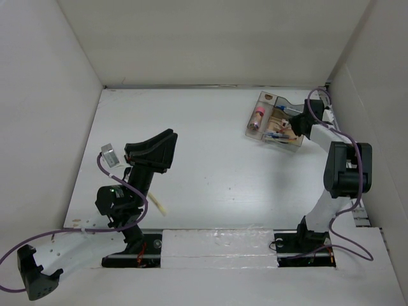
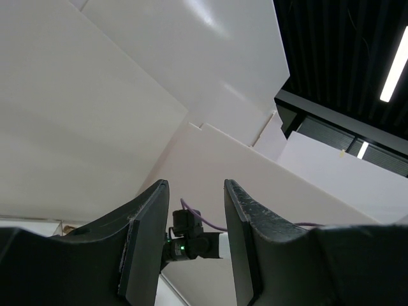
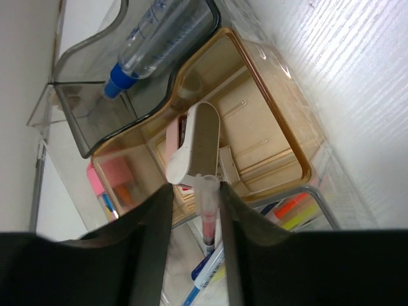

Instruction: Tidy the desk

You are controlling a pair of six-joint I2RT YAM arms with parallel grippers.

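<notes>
At the far right corner of the white desk (image 1: 210, 172), the right end effector (image 3: 194, 190) hangs over a clear tray (image 1: 262, 101). Its jaws stand apart around a thin red-filled pen (image 3: 207, 220), which is narrower than the gap and whose lower end they hide. The left end effector (image 2: 196, 185), jaws apart and empty, points up at the wall panels (image 2: 95, 95); from above, the tray's small contents are hard to make out.
</notes>
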